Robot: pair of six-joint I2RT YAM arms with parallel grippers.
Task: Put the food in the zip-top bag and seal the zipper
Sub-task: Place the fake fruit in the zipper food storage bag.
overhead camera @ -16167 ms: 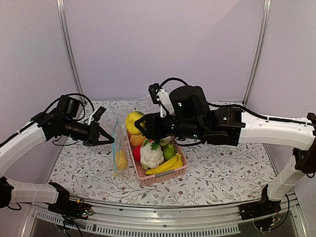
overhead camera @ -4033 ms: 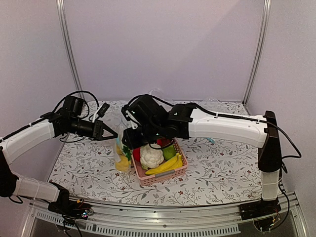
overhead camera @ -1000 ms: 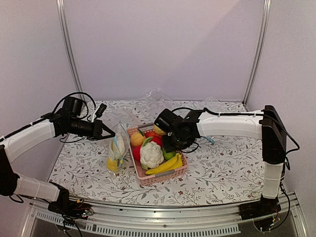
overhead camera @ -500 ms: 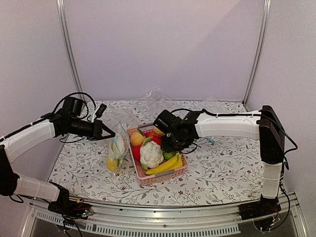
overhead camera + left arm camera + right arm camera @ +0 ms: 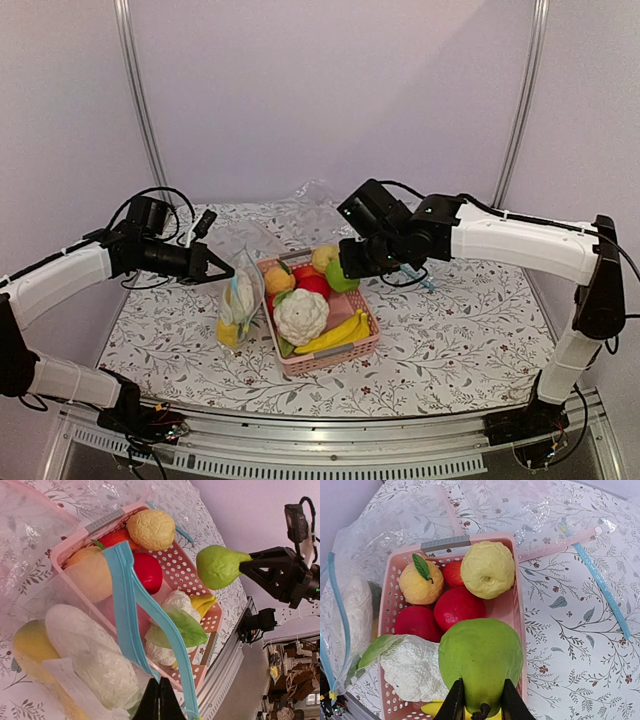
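The zip-top bag stands open left of the basket. My left gripper is shut on its top edge, pinching the bag right at the light-blue zipper, with the fingertips meeting at the gripper. Inside the bag lie a white oblong piece and a yellow lemon-like fruit. A green fruit hangs in the air over the basket's far right side, and my right gripper is shut on it. From the wrist, the gripper clamps the green fruit at its stem end.
The pink basket holds a white cauliflower, a banana bunch, red fruits, an orange one and a pale yellow one. Another clear bag with a blue strip lies behind the basket.
My right gripper closed on the green fruit in the basket and has lifted it up and back to the right. The left arm and the bag have stayed put.
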